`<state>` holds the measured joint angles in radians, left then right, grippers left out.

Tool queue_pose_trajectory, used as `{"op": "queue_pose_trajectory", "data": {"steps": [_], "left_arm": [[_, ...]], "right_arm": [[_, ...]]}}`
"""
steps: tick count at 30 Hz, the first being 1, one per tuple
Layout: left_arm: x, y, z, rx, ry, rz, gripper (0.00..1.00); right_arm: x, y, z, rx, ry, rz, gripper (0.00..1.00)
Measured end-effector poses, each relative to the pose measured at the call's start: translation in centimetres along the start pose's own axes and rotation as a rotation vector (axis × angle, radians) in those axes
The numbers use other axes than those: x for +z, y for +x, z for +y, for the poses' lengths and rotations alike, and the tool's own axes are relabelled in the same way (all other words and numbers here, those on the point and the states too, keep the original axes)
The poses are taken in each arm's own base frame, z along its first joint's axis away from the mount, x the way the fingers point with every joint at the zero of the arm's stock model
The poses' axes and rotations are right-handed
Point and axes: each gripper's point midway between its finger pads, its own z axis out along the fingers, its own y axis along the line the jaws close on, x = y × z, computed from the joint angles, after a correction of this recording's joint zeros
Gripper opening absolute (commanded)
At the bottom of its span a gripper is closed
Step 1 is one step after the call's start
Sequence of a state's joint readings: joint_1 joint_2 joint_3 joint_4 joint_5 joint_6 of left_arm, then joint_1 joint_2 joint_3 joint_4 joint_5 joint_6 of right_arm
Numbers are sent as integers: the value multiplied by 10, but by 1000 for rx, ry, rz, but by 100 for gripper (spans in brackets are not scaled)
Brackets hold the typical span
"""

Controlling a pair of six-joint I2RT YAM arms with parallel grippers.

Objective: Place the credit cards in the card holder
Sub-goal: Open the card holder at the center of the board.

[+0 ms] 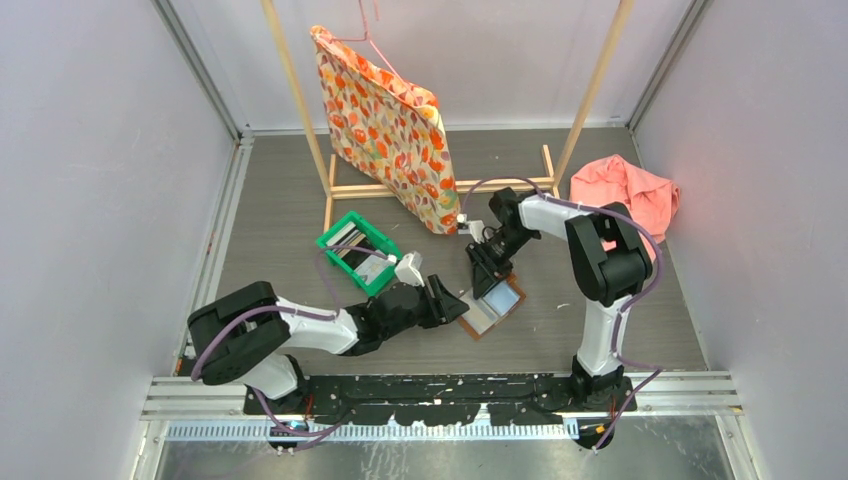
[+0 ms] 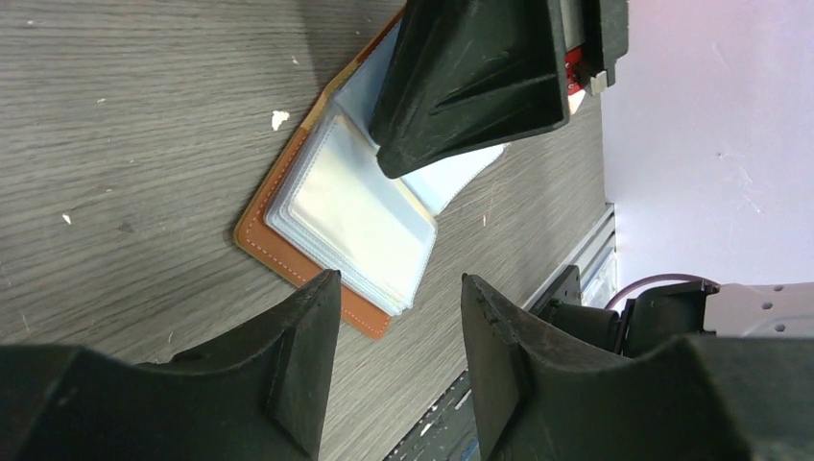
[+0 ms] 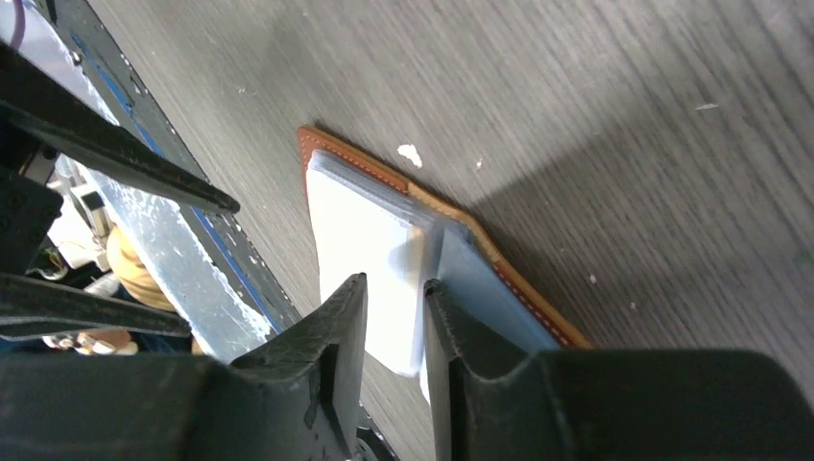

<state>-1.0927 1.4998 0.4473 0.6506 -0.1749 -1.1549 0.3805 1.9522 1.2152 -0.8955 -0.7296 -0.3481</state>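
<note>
The brown leather card holder [image 1: 490, 312] lies open on the table, its clear sleeves fanned up; it shows in the left wrist view [image 2: 288, 252] and the right wrist view [image 3: 357, 206]. The sleeves on its far half look light blue. My right gripper [image 1: 487, 275] [image 3: 394, 286] stands over the holder with its jaws narrowly apart, a sleeve edge between them. My left gripper [image 1: 455, 303] [image 2: 398, 283] is open and empty at the holder's near-left edge. Cards sit in the green bin.
The green plastic bin [image 1: 378, 270] stands left of the holder, behind my left arm. A wooden rack [image 1: 440, 187] with a patterned garment [image 1: 390, 130] stands at the back. A pink cloth [image 1: 625, 190] lies at the back right. The front rail [image 1: 450, 390] runs along the near edge.
</note>
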Motion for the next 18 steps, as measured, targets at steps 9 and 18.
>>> {"op": "queue_pose_trajectory", "data": {"steps": [9,18], "left_arm": [[-3,-2,-2,-23,-2,0,50],[5,4,5,-41,-17,10,46]], "right_arm": [[-39,11,37,-464,26,-105,66],[-9,45,44,-910,103,-19,69]]}}
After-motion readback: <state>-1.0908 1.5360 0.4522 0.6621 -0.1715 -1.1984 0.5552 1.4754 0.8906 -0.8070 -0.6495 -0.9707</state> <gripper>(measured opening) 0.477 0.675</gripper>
